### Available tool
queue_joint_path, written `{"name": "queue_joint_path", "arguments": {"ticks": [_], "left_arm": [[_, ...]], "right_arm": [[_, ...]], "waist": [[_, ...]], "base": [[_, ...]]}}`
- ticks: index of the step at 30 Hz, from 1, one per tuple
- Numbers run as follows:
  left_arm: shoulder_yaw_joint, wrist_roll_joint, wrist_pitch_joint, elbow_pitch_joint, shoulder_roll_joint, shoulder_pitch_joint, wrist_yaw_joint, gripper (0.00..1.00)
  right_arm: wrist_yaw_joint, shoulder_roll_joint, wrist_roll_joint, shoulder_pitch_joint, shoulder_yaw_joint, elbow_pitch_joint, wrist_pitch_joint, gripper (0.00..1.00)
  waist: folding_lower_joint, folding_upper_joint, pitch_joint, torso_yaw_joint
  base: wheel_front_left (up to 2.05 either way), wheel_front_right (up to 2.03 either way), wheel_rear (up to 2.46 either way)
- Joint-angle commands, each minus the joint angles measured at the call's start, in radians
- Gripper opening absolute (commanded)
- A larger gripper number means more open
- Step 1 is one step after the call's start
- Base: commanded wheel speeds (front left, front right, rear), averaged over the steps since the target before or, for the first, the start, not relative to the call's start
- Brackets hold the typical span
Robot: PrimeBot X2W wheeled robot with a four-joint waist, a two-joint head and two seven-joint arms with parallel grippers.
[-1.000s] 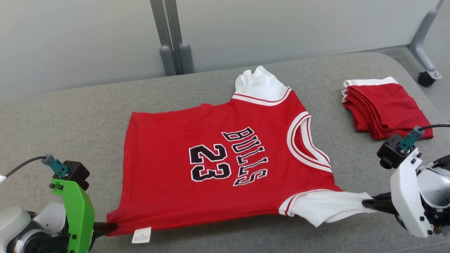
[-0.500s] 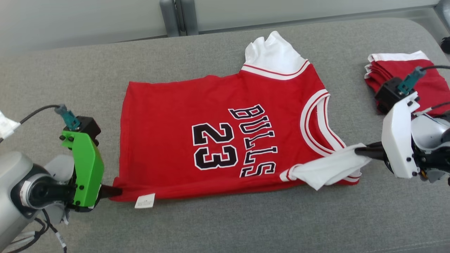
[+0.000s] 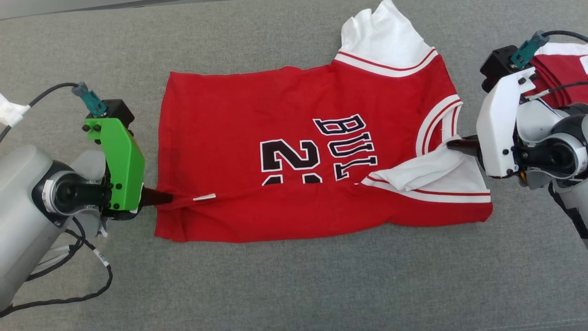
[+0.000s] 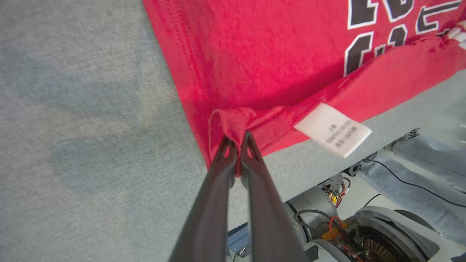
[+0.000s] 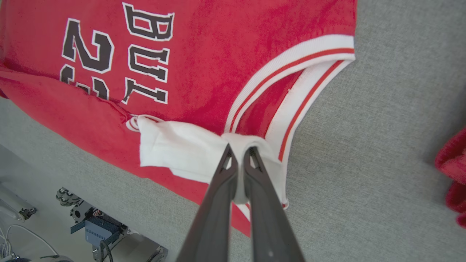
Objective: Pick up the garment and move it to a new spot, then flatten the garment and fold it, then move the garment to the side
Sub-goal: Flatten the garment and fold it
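Observation:
The garment [image 3: 294, 115], a red jersey with white sleeves and black "BULLS 23" lettering, lies on the grey cushion with its near edge folded up over the lower part of the print. My left gripper [image 3: 169, 198] is shut on the red hem corner [image 4: 233, 125] beside the small white tag [image 4: 333, 130]. My right gripper [image 3: 451, 143] is shut on the near white sleeve [image 5: 182, 151], pulled over the jersey next to the striped neckline [image 5: 291, 69]. The far white sleeve [image 3: 383, 37] lies flat at the top.
A stack of folded red and white garments [image 3: 558, 69] sits at the right, behind my right wrist. The grey cushion [image 3: 294, 285] spreads bare in front of the jersey. Below its front edge the robot's base and cables [image 4: 346, 233] show.
Both grippers have carried the jersey's near edge away from me, folding it over the lower print. The head camera has tilted down, so the whole scene has shifted.

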Motion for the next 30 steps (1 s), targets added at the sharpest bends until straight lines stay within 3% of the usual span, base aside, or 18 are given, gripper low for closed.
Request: {"name": "queue_joint_path", "arguments": {"ticks": [1, 8, 11, 14, 17, 20, 24, 27, 30], "left_arm": [[0.005, 0.006, -0.012, 0.019, -0.007, -0.007, -0.007, 1.0], [0.043, 0.028, -0.149, 0.041, -0.012, 0.028, -0.069, 1.0], [0.055, 0.084, -0.268, 0.024, 0.009, 0.057, -0.088, 1.0], [0.08, 0.153, -0.454, 0.001, 0.025, 0.106, -0.088, 1.0], [0.101, 0.226, -0.656, -0.029, 0.041, 0.174, -0.052, 1.0], [0.114, 0.307, -0.841, -0.062, 0.057, 0.247, 0.015, 1.0], [0.15, 0.341, -1.051, -0.117, 0.063, 0.359, 0.091, 1.0], [0.177, 0.366, -1.157, -0.16, 0.076, 0.439, 0.155, 1.0], [0.236, 0.419, -1.193, -0.223, 0.073, 0.514, 0.22, 1.0]], "right_arm": [[0.0, 0.009, -0.014, -0.006, -0.009, 0.011, -0.019, 1.0], [0.0, 0.031, -0.052, 0.031, -0.036, -0.013, -0.214, 1.0], [0.0, 0.033, -0.066, 0.069, -0.053, -0.048, -0.353, 1.0], [0.0, 0.036, -0.105, 0.13, -0.07, -0.094, -0.531, 1.0], [0.0, 0.048, -0.161, 0.206, -0.099, -0.134, -0.719, 1.0], [0.0, 0.07, -0.234, 0.291, -0.146, -0.155, -0.881, 1.0], [0.0, 0.127, -0.335, 0.407, -0.229, -0.16, -1.02, 1.0], [0.0, 0.177, -0.4, 0.488, -0.271, -0.178, -1.094, 1.0], [-0.001, 0.214, -0.462, 0.566, -0.31, -0.182, -1.162, 1.0]], "waist": [[0.0, 0.0, -0.01, 0.0], [0.0, 0.0, -0.075, -0.006], [0.0, 0.0, -0.111, -0.01], [0.0, 0.0, -0.146, -0.013], [0.0, 0.0, -0.176, -0.015], [0.0, 0.0, -0.198, -0.015], [0.0, 0.0, -0.226, -0.017], [0.0, 0.0, -0.241, -0.022], [0.0, 0.0, -0.245, -0.023]], "base": [[0.0, 0.0, 0.0], [0.0, 0.0, 0.0], [0.0, 0.0, 0.0], [0.0, 0.0, 0.0], [0.0, 0.0, 0.0], [0.0, 0.0, 0.0], [0.0, 0.0, 0.0], [0.0, 0.0, 0.0], [0.0, 0.0, 0.0]]}}
